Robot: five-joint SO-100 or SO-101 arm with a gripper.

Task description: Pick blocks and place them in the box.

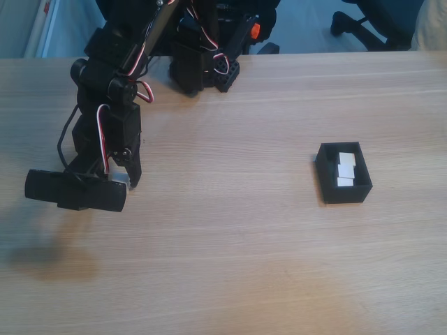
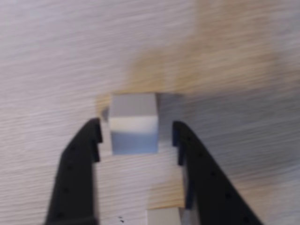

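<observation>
Wrist view: unmarked white block [image 2: 133, 123] sits between parted fingers [image 2: 82, 154].

A black arm of blocky printed segments, with a black tool.
Red, white and black cables [image 1: 105, 132] loop along the arm [image 1: 112, 91]; an orange part [image 1: 255, 30] shows at 12 o'clock; the tool [image 2: 136, 133] has two matte fingers [image 2: 77, 178] with small holes.

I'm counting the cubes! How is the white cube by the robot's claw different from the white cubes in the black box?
The block by the gripper sits on the bare wooden table; the blocks in the box lie between the walls of the black box.

That block stands alone between the open fingers, untouched; the boxed ones are packed close together.

All look like the same plain white cubes.
</observation>
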